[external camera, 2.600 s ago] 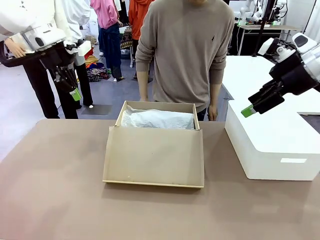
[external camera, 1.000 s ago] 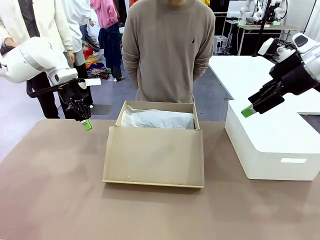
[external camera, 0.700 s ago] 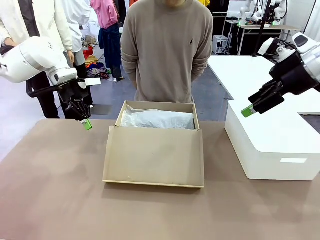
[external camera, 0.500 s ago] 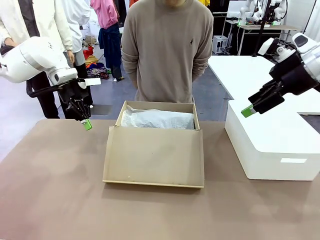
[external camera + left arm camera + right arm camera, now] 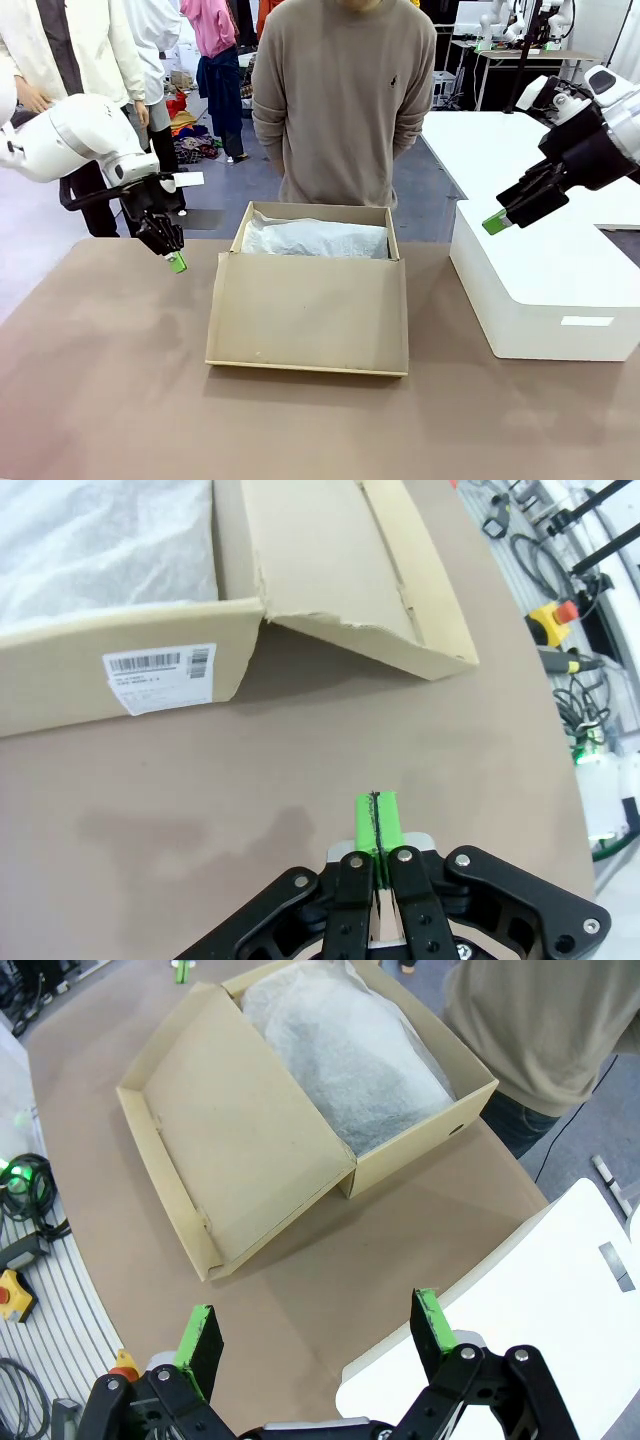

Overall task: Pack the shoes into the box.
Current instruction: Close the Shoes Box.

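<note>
A person (image 5: 343,100) in a beige sweater is standing at the far side of the brown table (image 5: 110,400). A large white block (image 5: 545,290) is sitting on its right part. Another person (image 5: 85,40) in a white coat is standing behind.

grey floor (image 5: 228,182) beyond the brown table (image 5: 100,400), a white table (image 5: 475,145) at right.

1 box (image 5: 307,310), 1 white block (image 5: 545,290), 2 arms (image 5: 70,135) (image 5: 590,150) and 1 person (image 5: 345,100) opposite.

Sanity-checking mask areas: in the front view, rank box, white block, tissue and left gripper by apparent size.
1. box, opened out
2. white block, cut off at the picture's right edge, so its full size is unsure
3. tissue
4. left gripper
</note>
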Action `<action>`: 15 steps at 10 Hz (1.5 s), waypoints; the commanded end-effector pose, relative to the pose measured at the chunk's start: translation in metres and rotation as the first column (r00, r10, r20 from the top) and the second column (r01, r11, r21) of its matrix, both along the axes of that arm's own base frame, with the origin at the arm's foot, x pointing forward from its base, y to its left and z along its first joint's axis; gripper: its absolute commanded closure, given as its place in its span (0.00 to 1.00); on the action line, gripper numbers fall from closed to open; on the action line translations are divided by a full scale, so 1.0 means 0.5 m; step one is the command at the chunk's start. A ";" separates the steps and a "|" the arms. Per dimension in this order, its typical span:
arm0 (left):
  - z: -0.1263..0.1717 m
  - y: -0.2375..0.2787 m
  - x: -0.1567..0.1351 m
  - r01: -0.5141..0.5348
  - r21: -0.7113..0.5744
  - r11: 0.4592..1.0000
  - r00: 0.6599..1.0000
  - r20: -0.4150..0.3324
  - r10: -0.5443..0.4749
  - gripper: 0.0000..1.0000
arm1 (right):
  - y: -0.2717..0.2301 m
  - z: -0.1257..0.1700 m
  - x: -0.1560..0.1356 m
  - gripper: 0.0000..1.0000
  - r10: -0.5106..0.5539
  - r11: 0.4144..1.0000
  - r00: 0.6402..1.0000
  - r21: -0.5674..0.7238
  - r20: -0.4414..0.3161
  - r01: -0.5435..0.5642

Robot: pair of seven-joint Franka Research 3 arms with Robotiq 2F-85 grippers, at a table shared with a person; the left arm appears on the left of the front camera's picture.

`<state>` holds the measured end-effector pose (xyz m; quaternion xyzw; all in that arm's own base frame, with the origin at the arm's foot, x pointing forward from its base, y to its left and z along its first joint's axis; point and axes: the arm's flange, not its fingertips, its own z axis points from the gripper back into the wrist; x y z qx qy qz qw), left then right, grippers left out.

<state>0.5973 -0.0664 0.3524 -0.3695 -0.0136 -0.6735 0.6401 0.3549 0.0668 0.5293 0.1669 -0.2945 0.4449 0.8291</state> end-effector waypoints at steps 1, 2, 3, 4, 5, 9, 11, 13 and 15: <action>-0.014 -0.002 0.014 -0.035 -0.060 0.998 0.999 -0.001 0.035 1.00 | 0.000 -0.001 0.003 0.00 0.007 1.000 1.000 0.016 0.003 -0.007; -0.023 -0.001 0.012 -0.058 -0.075 0.995 0.998 -0.006 0.057 1.00 | 0.000 -0.001 0.003 0.00 0.007 1.000 1.000 0.016 0.003 -0.007; -0.035 -0.002 0.010 -0.081 -0.090 0.993 0.997 -0.017 0.080 1.00 | 0.000 -0.001 0.003 0.00 0.007 1.000 1.000 0.016 0.003 -0.007; -0.045 -0.005 0.007 -0.093 -0.097 0.991 0.995 -0.026 0.091 1.00 | 0.000 -0.001 0.003 0.00 0.007 1.000 1.000 0.016 0.003 -0.007; -0.053 -0.009 0.006 -0.105 -0.113 0.988 0.994 -0.036 0.101 1.00 | 0.000 -0.001 0.003 0.00 0.007 1.000 1.000 0.016 0.003 -0.007; -0.082 -0.033 0.009 -0.124 -0.114 0.986 0.991 -0.063 0.118 1.00 | 0.000 -0.001 0.003 0.00 0.007 1.000 1.000 0.016 0.003 -0.007; -0.096 -0.044 0.010 -0.138 -0.128 0.982 0.989 -0.073 0.130 1.00 | 0.000 -0.001 0.003 0.00 0.007 1.000 1.000 0.016 0.003 -0.007; -0.107 -0.054 0.007 -0.147 -0.142 0.979 0.987 -0.090 0.135 1.00 | 0.000 -0.001 0.003 0.00 0.007 1.000 1.000 0.016 0.003 -0.007; -0.119 -0.062 0.003 -0.157 -0.163 0.974 0.984 -0.106 0.141 1.00 | 0.000 -0.001 0.003 0.00 0.007 1.000 1.000 0.016 0.003 -0.007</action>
